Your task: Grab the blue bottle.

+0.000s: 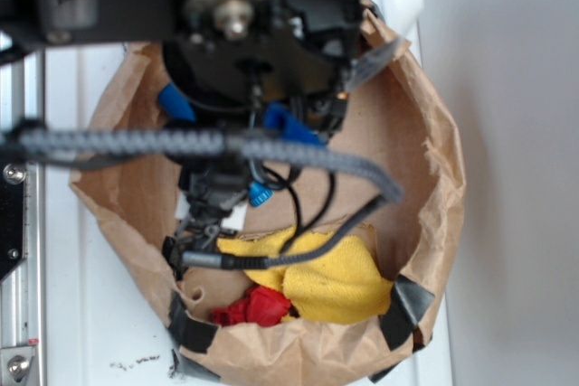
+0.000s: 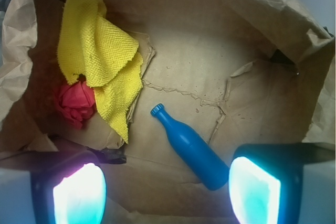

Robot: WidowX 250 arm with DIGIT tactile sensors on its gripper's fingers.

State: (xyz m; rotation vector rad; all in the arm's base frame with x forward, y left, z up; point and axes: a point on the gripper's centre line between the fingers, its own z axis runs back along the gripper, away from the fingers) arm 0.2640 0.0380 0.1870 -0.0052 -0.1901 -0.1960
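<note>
The gripper (image 2: 165,192) hangs above the inside of a brown paper bag (image 2: 226,3), its two fingers spread wide apart and holding nothing. In the wrist view the finger pads (image 2: 79,195) show at the bottom corners as glowing pale blue-white shapes in dark frames, one at the lower left and one at the lower right.

Between them, on the creased floor of the bag, lies the blue bottle (image 2: 190,148). It rests on its side at a slant, its ridged cap pointing to the upper left and its rounded base to the lower right, near the lower-right finger. From this view it is not possible to tell whether that finger touches the bottle.

Farther out, at the upper left of the wrist view, a yellow cloth (image 2: 97,51) lies crumpled against the bag's wall, with one corner drooping toward the bottle's cap but apart from it. Tucked partly under the cloth is a red object (image 2: 76,103), crumpled and hard to identify.

In the exterior view the robot's black arm (image 1: 244,33) and a grey braided cable (image 1: 127,144) fill the upper part, blurred, reaching down into the bag, which stands on a white worktop (image 1: 72,350). Black tape (image 1: 409,306) patches its rim. Only the bottle's blue cap and part of its body peek out beside the arm.
</note>
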